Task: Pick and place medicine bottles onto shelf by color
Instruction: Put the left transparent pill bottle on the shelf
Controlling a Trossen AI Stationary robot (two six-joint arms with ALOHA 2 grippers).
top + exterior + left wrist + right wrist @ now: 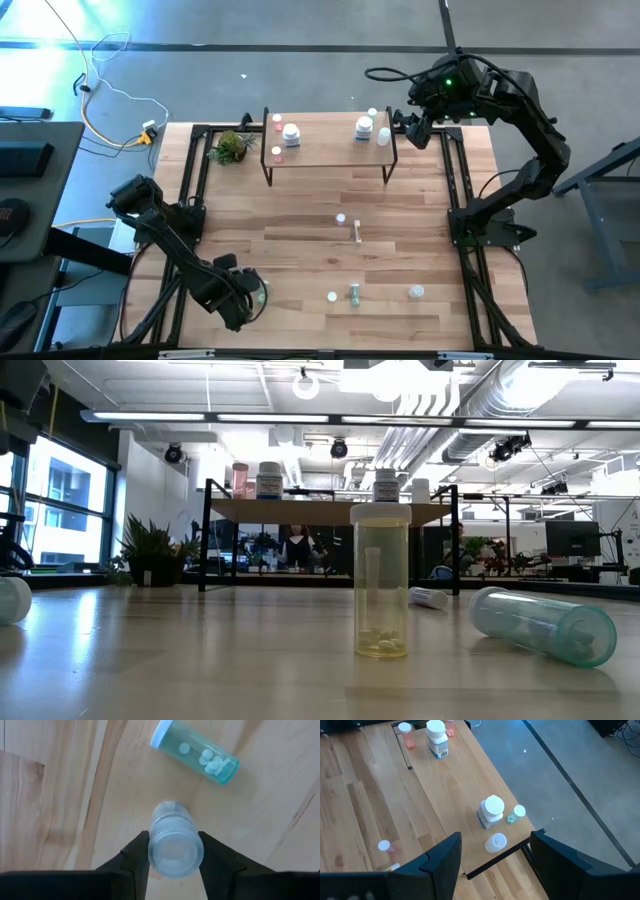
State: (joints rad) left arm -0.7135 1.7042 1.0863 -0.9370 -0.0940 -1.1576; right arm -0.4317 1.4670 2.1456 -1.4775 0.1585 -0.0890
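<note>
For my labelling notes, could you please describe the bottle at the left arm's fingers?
At the table's front-left corner, the left gripper fingers flank a clear bottle. The teal vial beyond lies free, holding white pills.

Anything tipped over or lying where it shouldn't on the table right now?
Yes. In the low view a teal bottle lies on its side on the table, and a small white-capped vial lies tipped behind it. The yellow bottle stands upright. No pills look spilled.

Bottles stand at both ends of the shelf (330, 160), the plant (232, 148) just left of it.
</note>
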